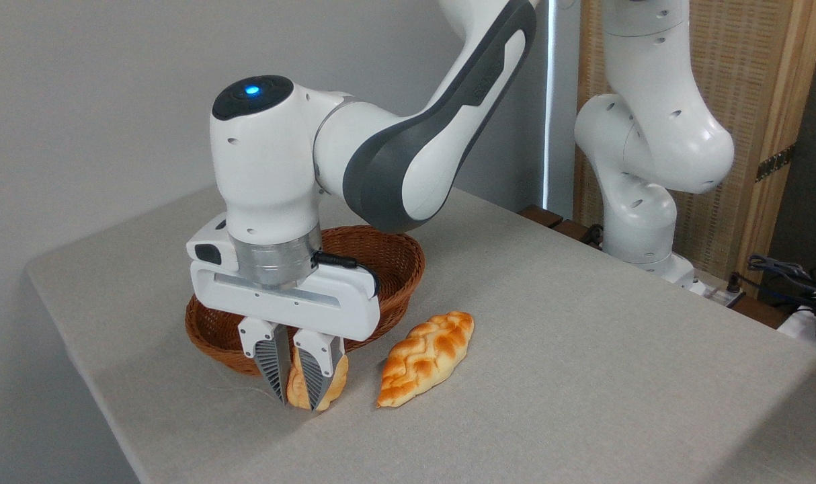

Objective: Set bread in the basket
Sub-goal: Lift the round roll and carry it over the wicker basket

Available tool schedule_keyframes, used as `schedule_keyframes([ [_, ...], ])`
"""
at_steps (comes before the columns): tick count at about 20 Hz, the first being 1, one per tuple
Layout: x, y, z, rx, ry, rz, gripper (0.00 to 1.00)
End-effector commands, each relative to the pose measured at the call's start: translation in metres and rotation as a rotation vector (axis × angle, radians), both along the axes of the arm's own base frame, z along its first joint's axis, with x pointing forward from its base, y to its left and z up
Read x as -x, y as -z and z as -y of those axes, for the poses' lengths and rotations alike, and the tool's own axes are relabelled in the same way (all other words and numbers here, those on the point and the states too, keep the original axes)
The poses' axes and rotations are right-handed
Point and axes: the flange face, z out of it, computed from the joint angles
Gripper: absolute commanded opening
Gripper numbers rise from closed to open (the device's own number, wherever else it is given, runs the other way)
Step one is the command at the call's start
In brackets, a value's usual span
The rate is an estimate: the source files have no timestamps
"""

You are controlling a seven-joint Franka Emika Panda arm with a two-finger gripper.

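The bread (337,384), a small pale-golden roll, sits on the table just in front of the basket. My gripper (298,393) has come straight down on it, and its two ribbed fingers are shut on the bread, squeezing it narrow; only slivers of the roll show between and beside the fingers. The fingertips reach almost to the tabletop. The basket (394,265), oval reddish-brown wicker, lies directly behind the gripper, and the gripper body hides much of its front and inside.
A long braided orange-brown loaf (426,357) lies on the table to the right of the gripper, close to the basket's front rim. The arm's base (640,222) stands at the back right, with cables (791,272) beside it. The table's left edge runs well to the left of the gripper.
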Motion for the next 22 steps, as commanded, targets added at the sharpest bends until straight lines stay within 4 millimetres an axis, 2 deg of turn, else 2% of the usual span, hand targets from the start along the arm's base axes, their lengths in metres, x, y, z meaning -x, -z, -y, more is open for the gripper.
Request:
schedule_keyframes([
  [1,0.001,-0.004,-0.002,0.008,-0.014,0.011,0.28],
  [3,0.001,-0.008,-0.006,0.004,-0.017,0.017,0.28],
  [6,0.001,-0.017,-0.028,-0.005,-0.051,0.035,0.29],
  [12,0.001,-0.048,-0.034,0.007,-0.068,0.093,0.30],
  [17,0.003,-0.092,-0.022,0.075,-0.081,0.165,0.30],
  [19,0.003,-0.097,-0.014,0.097,-0.078,0.174,0.34],
  [22,0.004,-0.106,0.021,0.118,-0.024,0.186,0.36],
])
